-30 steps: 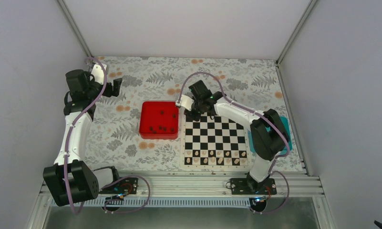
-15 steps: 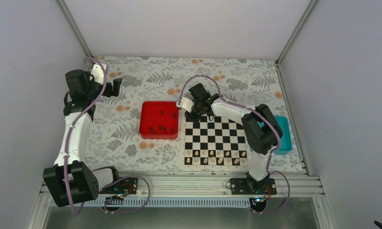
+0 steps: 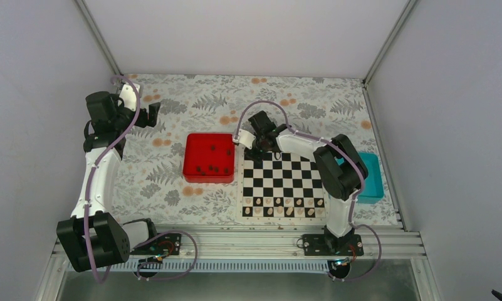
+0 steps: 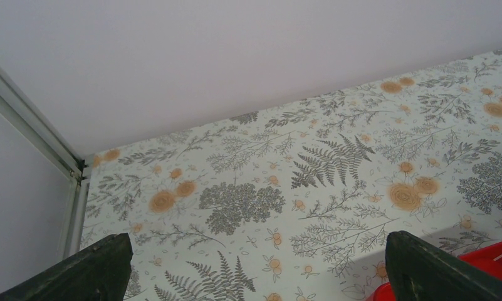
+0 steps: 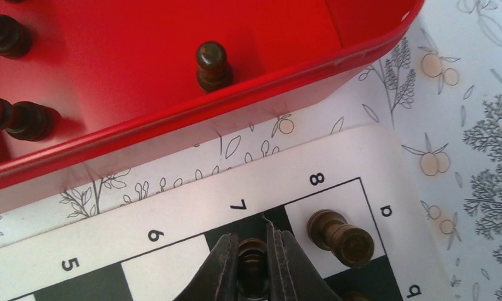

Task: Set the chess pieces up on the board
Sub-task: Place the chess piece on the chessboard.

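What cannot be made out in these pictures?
Right wrist view: dark brown chess piece in the right gripper, base hidden by fingers and bottom edge.
Top view: dark pieces in the red square tray, too small to identify.
Top view: teal tray, half behind right arm.

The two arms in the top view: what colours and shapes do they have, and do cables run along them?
Both the left arm and the right arm have white tube-like links and bulky black joint housings. A pale purple cable loops along each. The left fingers are dark and matte with a rough surface; the right fingers are dark, narrow and tapered.
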{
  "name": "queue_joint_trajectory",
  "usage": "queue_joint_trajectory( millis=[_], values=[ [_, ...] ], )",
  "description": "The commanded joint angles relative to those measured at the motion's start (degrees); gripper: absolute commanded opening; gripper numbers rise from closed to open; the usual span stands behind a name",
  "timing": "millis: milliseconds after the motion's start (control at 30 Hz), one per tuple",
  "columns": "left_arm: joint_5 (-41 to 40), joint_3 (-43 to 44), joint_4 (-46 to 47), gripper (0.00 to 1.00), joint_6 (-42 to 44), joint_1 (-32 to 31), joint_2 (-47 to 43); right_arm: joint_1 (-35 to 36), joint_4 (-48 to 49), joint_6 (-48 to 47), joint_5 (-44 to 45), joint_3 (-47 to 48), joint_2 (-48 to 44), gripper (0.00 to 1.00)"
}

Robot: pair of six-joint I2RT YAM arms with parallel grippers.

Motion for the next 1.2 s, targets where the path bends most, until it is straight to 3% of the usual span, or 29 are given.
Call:
queue_joint_trajectory(
  millis=[0,567,933,1167],
  values=[
    [1.04,0.01,-0.1,1.0,0.24,0.38,-0.62,-0.61,0.45,0.3,0.38,-0.14,2.26,0.05],
    [1.12,0.0,0.01,1.0,0.16,0.38,-0.45,-0.95,1.18,0.1,1.8,-0.48,3.6,0.06],
    [1.06,-0.09,0.08,1.0,0.25,0.38,-0.43,-0.99,-3.29,-0.07,0.93,2.75,-1.07,0.28],
    [1.15,-0.09,0.15,1.0,0.24,0.37,-0.52,0.05,-10.88,-1.16,-0.47,13.89,-4.93,0.35]
  ],
)
